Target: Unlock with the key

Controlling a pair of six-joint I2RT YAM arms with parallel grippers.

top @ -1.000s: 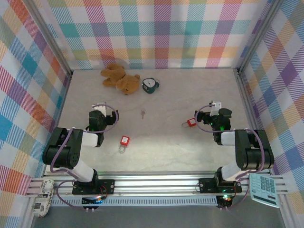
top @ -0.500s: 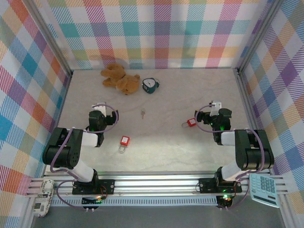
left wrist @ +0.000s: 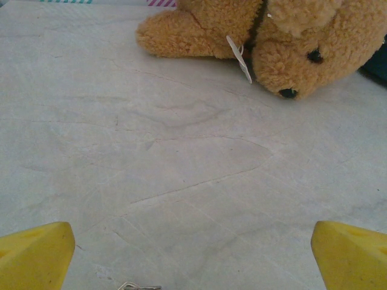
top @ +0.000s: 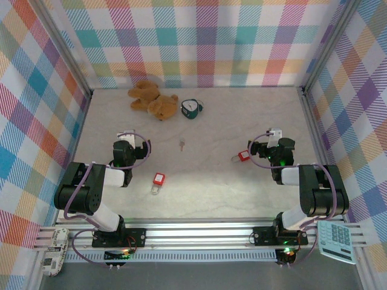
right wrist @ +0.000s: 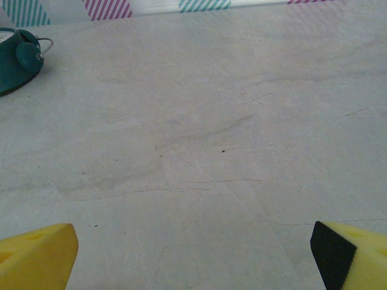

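Note:
The key, small and silvery, lies flat on the table's middle, between the two arms. One red padlock rests near the left arm, its shackle toward the front edge. A second red padlock lies just left of the right arm. My left gripper is open, its yellow fingertips spread over bare table. My right gripper is open too, with only table between its fingertips. Neither gripper touches the key or a padlock.
A brown teddy bear lies at the back, close ahead of the left gripper. A dark green alarm clock lies face up beside it. Plaid walls enclose the table on three sides. A thin silvery wire bit shows at the left wrist view's bottom edge.

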